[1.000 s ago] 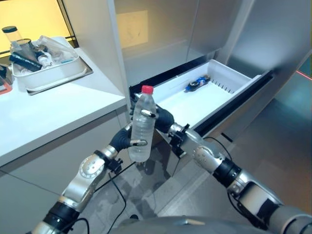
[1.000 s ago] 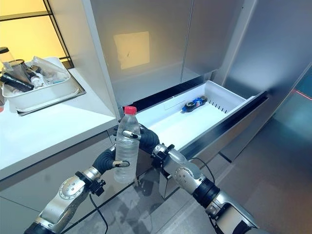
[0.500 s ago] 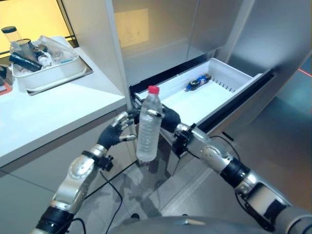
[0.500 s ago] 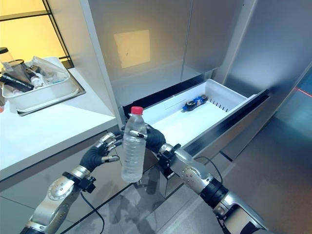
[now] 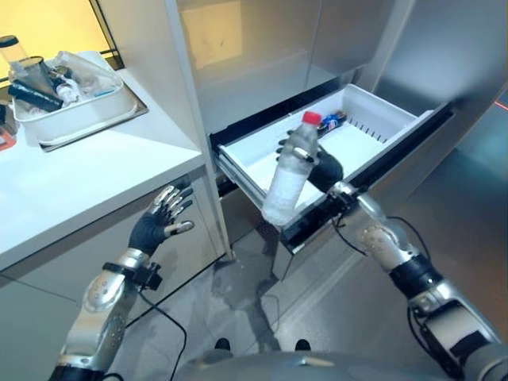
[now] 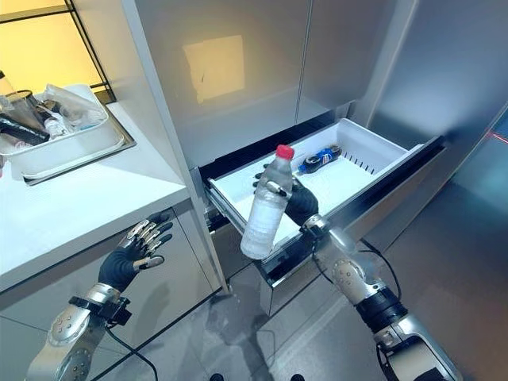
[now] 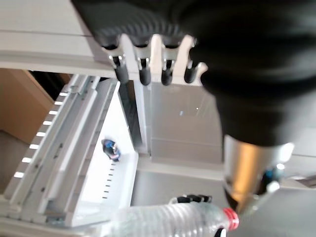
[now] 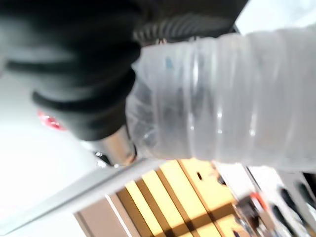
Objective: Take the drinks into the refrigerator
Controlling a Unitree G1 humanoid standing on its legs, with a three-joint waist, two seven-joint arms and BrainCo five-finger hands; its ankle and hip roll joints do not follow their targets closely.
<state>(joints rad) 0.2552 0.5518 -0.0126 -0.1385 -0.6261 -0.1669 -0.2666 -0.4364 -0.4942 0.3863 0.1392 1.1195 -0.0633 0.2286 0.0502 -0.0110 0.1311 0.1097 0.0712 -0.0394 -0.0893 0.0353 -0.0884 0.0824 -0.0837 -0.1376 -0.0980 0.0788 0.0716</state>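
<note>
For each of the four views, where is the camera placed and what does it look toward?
Left eye, right eye: on the head, looking down at the open drawer, both arms in frame.
Left wrist: along the open left hand toward the drawer.
Right wrist: pressed close to the water bottle in the right hand.
Shared: the water bottle appears in all four.

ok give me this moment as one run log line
right hand: shut on water bottle | bottle: over open refrigerator drawer front edge | left hand: open, idle by counter | drawer: one dark bottle inside
</note>
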